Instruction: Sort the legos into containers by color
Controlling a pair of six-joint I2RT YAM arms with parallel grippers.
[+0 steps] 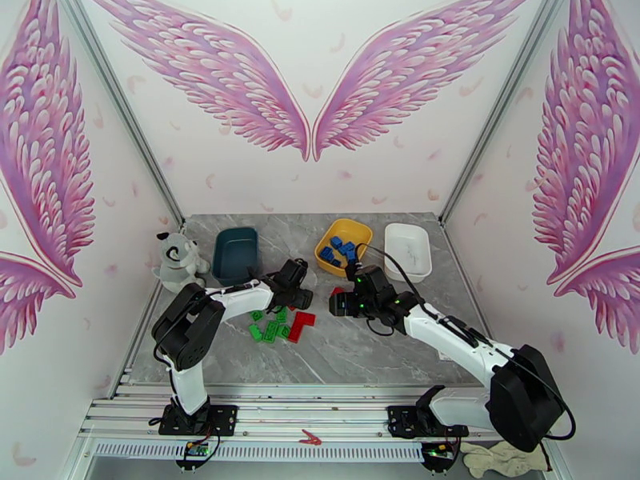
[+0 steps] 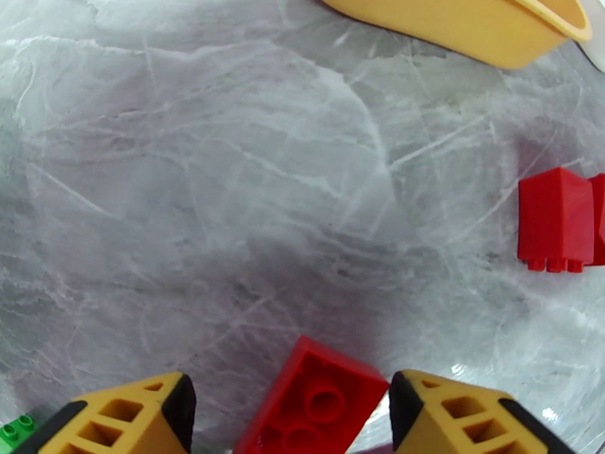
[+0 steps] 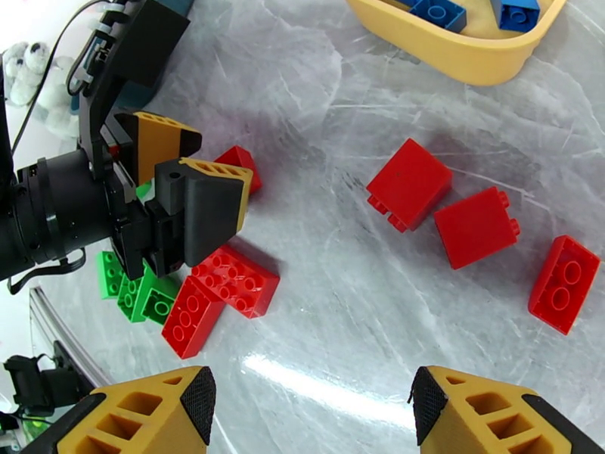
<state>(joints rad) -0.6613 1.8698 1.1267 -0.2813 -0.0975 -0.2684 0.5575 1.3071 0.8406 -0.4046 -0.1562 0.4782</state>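
Starting from the grey marbled table: three containers line its far edge, a teal tray at eleven o'clock, a yellow tray at twelve with blue legos inside, and a white tray at one. Near the table's centre the left gripper is low, its jaws parted astride a red brick. One finger is touching or nearly touching the brick and a gap shows on the other side, so nothing is clamped yet. At its three o'clock the right gripper hangs wide open and empty above three loose red bricks. Green legos cluster at the table's eight o'clock.

These pieces should be light, rigid and smooth-sided, liable to skid or pivot if pinched at a corner. The brick lies skewed to the jaws, so the better hold is likely squarely across two flat side walls, below the studs.
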